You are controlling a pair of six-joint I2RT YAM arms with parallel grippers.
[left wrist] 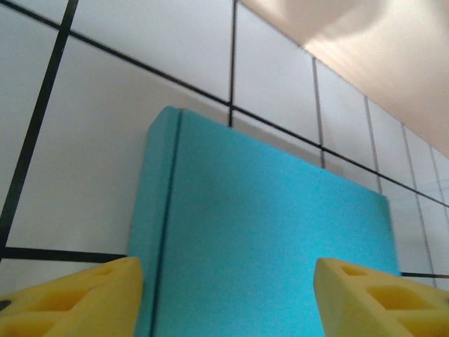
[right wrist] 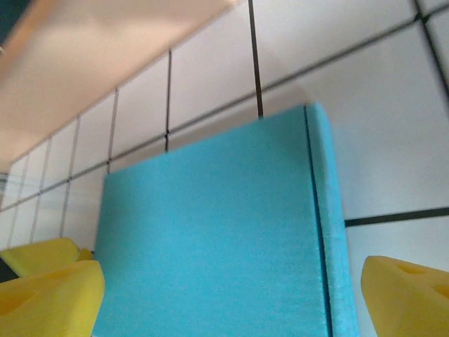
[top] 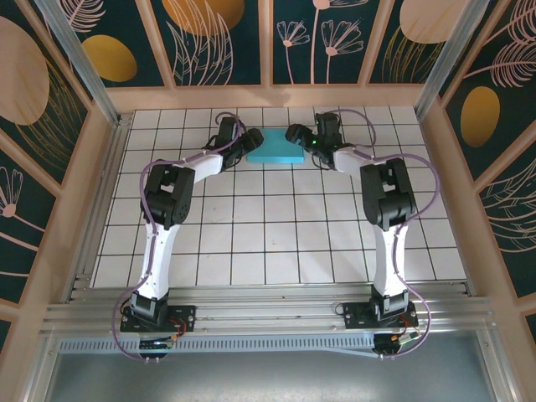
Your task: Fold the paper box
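Observation:
The paper box (top: 275,147) is a shallow teal rectangle lying flat on the white tiled table, near the far middle. My left gripper (top: 249,139) sits at its left end and my right gripper (top: 295,134) at its right end. In the left wrist view the box (left wrist: 266,232) lies between the yellow fingers (left wrist: 84,295), and the left gripper (left wrist: 228,298) is open, its jaws spread less wide than the box. The right wrist view shows the box (right wrist: 217,232) with a folded side wall on the right. There the right gripper (right wrist: 231,298) is open and straddles the box without pinching it.
The wooden back wall (top: 268,96) runs just behind the box. Wooden side walls (top: 92,193) close in the tiled table (top: 276,243). Both arms reach forward from their bases at the near aluminium rail (top: 268,314).

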